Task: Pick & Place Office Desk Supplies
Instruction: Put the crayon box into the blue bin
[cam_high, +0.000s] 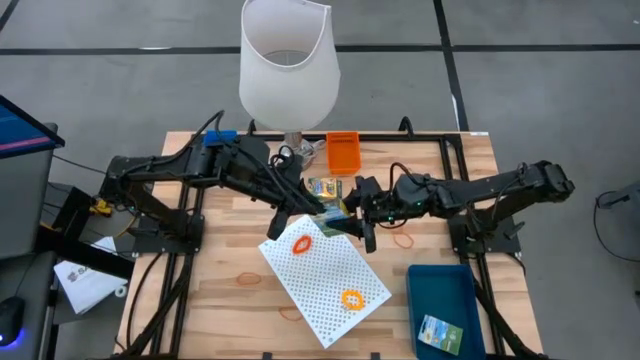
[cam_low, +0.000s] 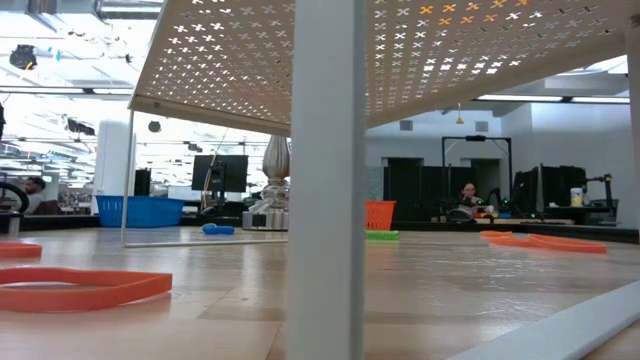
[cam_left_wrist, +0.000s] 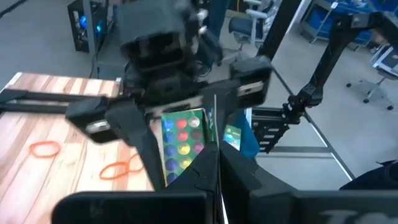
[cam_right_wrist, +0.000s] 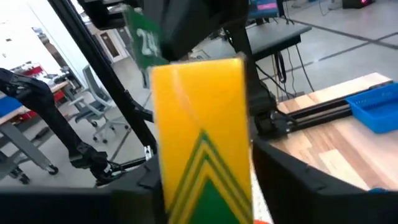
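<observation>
While the left gripper (cam_high: 318, 208) pinches a small printed box (cam_high: 333, 211) shut-fingered above mid-table, the right gripper (cam_high: 362, 214) meets it there with fingers spread on either side of the box, grip unclear. Its glossy yellow face (cam_right_wrist: 202, 130) carries green chevrons, a green flap reads "24", and another side shows coloured dots (cam_left_wrist: 181, 138). Bare wood beside the white perforated sheet (cam_high: 325, 270) holds loose orange rubber bands (cam_left_wrist: 45, 148); a second box (cam_high: 441, 333) lies in the blue bin (cam_high: 448, 283).
</observation>
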